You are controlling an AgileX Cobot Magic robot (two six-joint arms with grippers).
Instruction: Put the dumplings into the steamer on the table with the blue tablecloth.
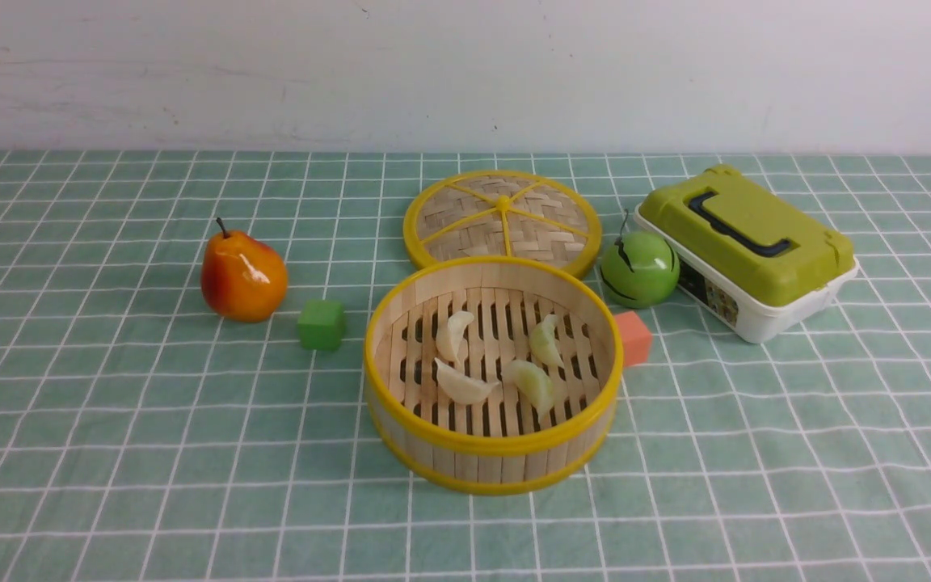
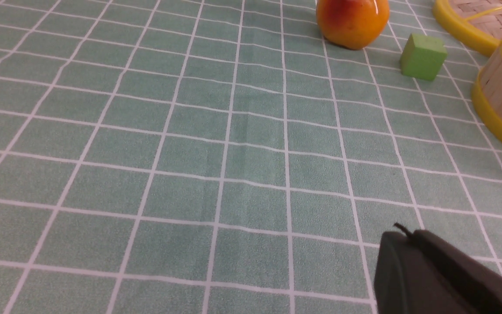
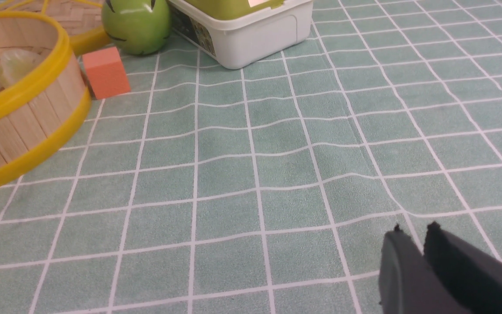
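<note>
All four of your dumplings (image 1: 496, 362) sit inside the steamer (image 1: 491, 457), far ahead of your left gripper (image 2: 401, 233), pressed together, and your right gripper (image 3: 413, 231), slightly parted and empty; nothing left but retreat.

I see woven lid (image 1: 503, 218) flat toward table's far edge. Green apple (image 1: 640, 268) just right of lid, touching green-lidded white box (image 1: 747, 249) nearer right edge. Orange cube (image 1: 634, 338) before apple. Pear (image 1: 242, 276) left, green cube (image 1: 322, 325) beside it.
</note>
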